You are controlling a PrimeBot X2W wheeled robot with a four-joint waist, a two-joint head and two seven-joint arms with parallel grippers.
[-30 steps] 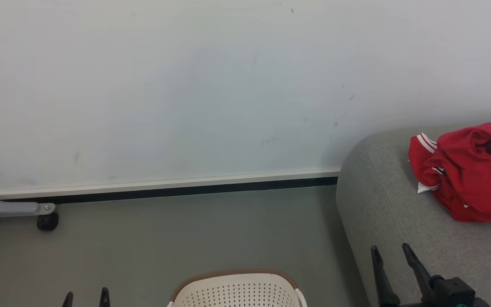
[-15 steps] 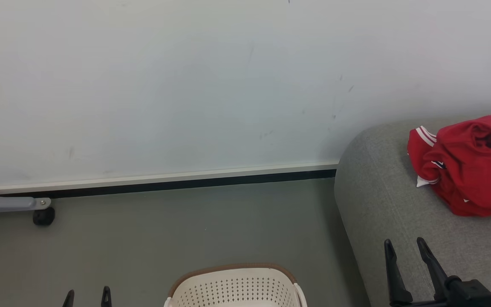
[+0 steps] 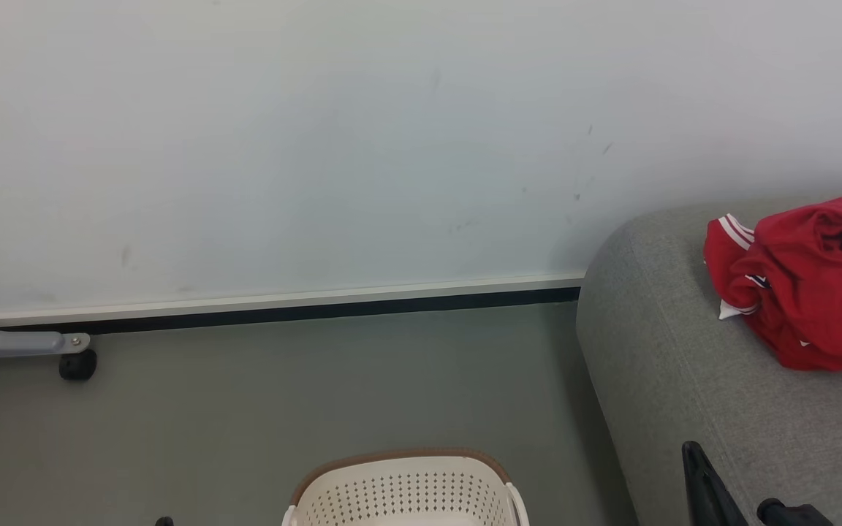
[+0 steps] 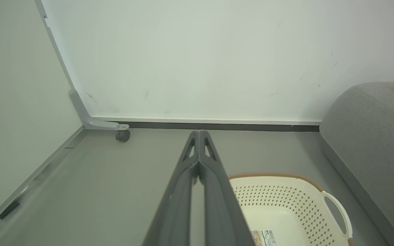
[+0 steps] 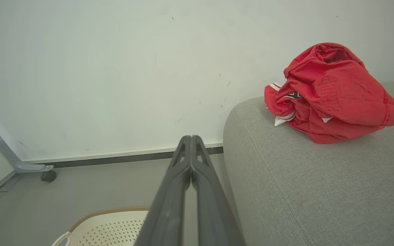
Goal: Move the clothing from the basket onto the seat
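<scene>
Your left pincer (image 4: 199, 134) has its two fingers pressed together with nothing between them, pointing over the grey floor (image 4: 115, 191) just beside the basket (image 4: 286, 201), whose visible bottom carries a paper label (image 4: 263, 237). Your right pincer (image 5: 191, 137) is likewise closed on nothing, its tips level with the rounded end of the seat (image 5: 303, 184) in its wrist view. The clothing (image 5: 330, 92) lies on the seat as one crumpled red heap with white stripe trim, close to the wall (image 5: 115, 68) and well apart from both pincers.
</scene>
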